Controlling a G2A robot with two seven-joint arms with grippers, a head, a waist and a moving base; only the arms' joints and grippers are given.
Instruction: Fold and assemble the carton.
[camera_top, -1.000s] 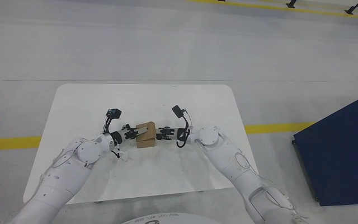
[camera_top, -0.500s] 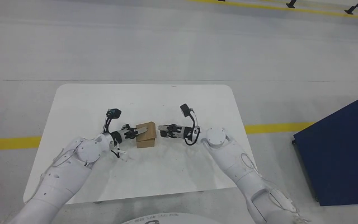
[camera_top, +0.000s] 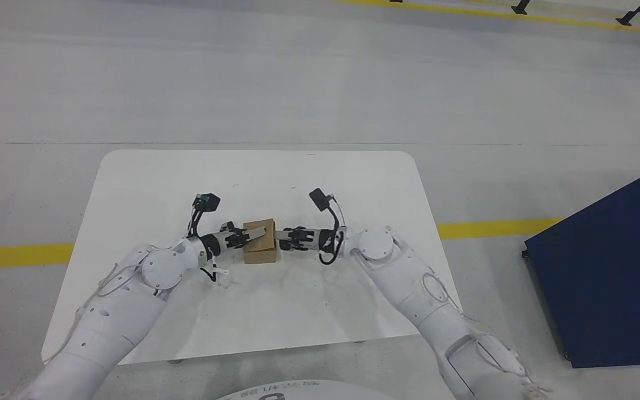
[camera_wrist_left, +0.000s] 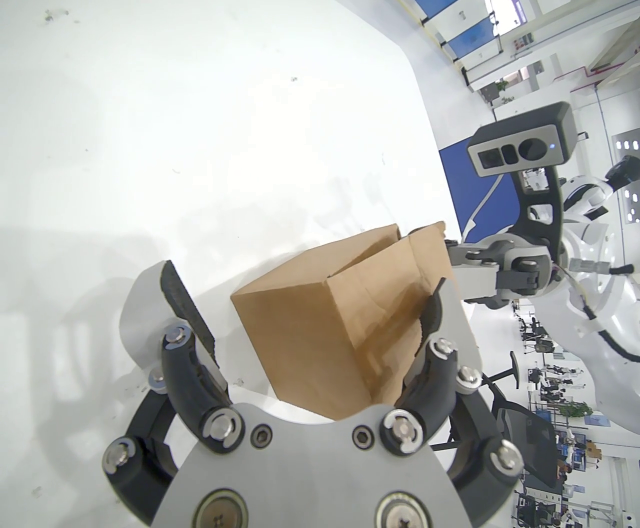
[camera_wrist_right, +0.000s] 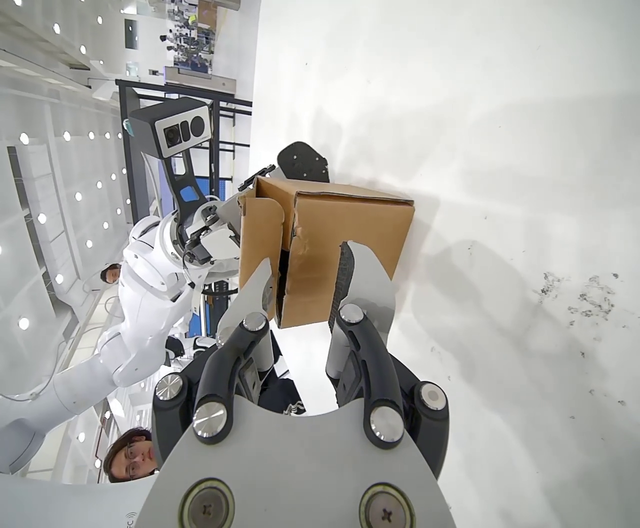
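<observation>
At the middle of the table (camera_top: 150, 190), left gripper (camera_wrist_left: 304, 282) is released, jaws spread wide around one end of the carton (camera_wrist_left: 300, 340). One finger (camera_wrist_left: 440, 310) touches the side wall by the loose flap (camera_wrist_left: 425, 240); the other finger (camera_wrist_left: 172, 295) stands apart from the box with bare table between. Right gripper (camera_wrist_right: 307, 257) sits at the opposite end, also released, jaws parted narrower. Its tips are right at the end face, either side of a slit where a flap edge meets the wall, and nothing is pinched as far as shows. Carton stands on the table between the two grippers, brown, body squared up into a box. The end toward the right gripper has a flap sticking out, not tucked, and the top edge near it is lifted a bit. Judged step: closing the end flaps, mid-to-late in assembly, body formed, ends not finished. Next move likely calls for left gripper to brace the box so it doesn't slide while right gripper pushes the loose flap flat and in. Thin cardboard, so a light push along the crease, not on the wall, or it buckles.
</observation>
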